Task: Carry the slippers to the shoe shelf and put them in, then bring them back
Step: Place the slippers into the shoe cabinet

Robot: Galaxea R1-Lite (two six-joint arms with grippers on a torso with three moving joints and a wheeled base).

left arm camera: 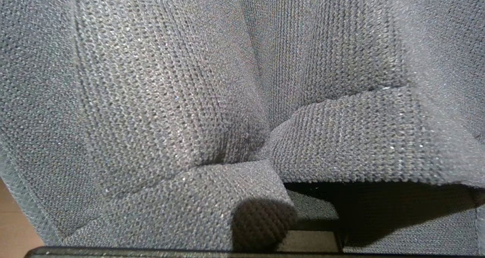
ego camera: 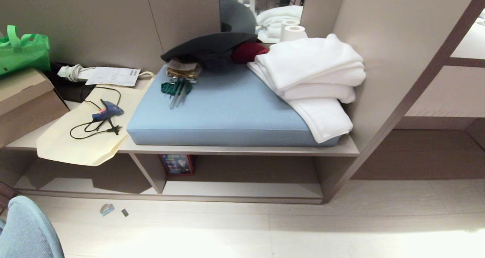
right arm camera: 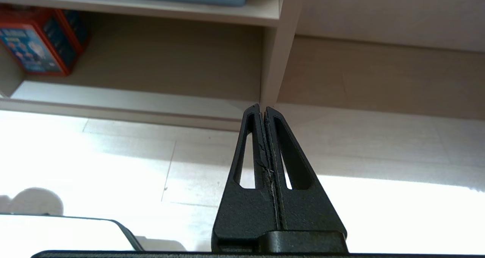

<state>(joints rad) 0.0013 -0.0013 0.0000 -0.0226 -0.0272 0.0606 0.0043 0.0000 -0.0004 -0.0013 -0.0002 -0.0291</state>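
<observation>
Shoe shelf (ego camera: 242,189) in front, dark grey fabric against the left wrist camera

No writing is legible. The right gripper (right arm camera: 262,108) hangs above the floor, jaws pressed together, empty. The left gripper is hidden, closed; two slippers fill its view. Beyond, two red-and-blue boxes stand in the shelf; above, one blue cushion (ego camera: 227,110).

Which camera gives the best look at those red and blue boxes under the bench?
The right wrist view: the red and blue printed boxes show large inside the cubby. The head view catches only their lower front. The left wrist view shows none of them.
</observation>
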